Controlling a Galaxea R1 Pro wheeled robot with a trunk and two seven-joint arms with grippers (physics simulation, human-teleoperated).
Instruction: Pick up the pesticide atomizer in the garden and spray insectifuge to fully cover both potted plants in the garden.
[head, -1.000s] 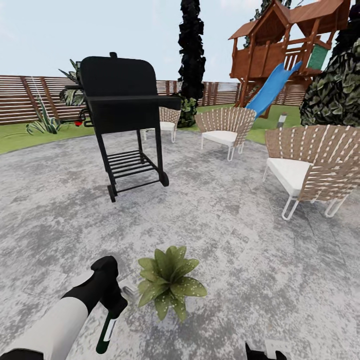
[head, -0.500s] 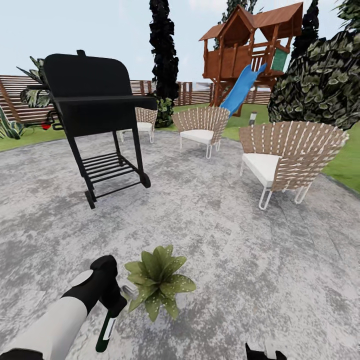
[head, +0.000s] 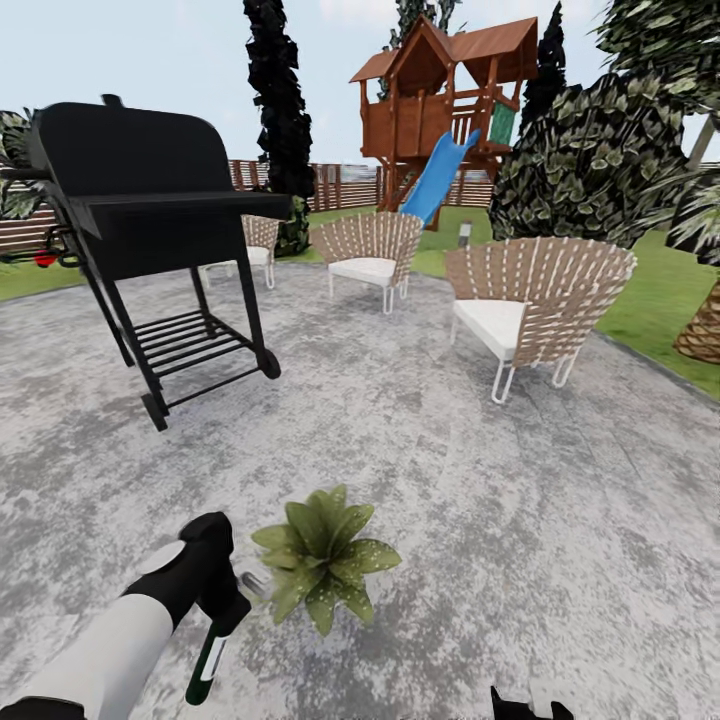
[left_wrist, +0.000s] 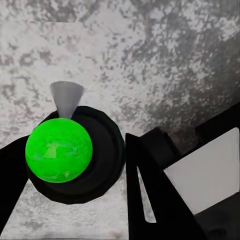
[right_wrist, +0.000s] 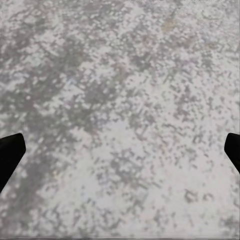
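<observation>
Patio (head: 480, 480): mottled grey and white stone. Potted plant (head: 325, 560): light-green leaves with pale speckles. Pesticide atomizer (head: 207, 665): dark-green body, white label, whitish-grey head. Left pincer (head: 225, 590): black, on a white forearm. Grill (head: 150, 200): black. Chairs (head: 535, 300): tan wicker, white cushions. Slide (head: 435, 180): blue. Fence (head: 340, 185): brown slats.

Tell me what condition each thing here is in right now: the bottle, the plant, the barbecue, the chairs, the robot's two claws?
Slim dark-green spray bottle: held in the left gripper, hanging base-down above the patio.
Light-green speckled-leaf plant: upright on the mottled-grey stone patio, beside the bottle.
Black wheeled barbecue grill: lid shut.
Wicker chairs: upright, unoccupied.
Right gripper: open, nothing between its fingertips.
</observation>
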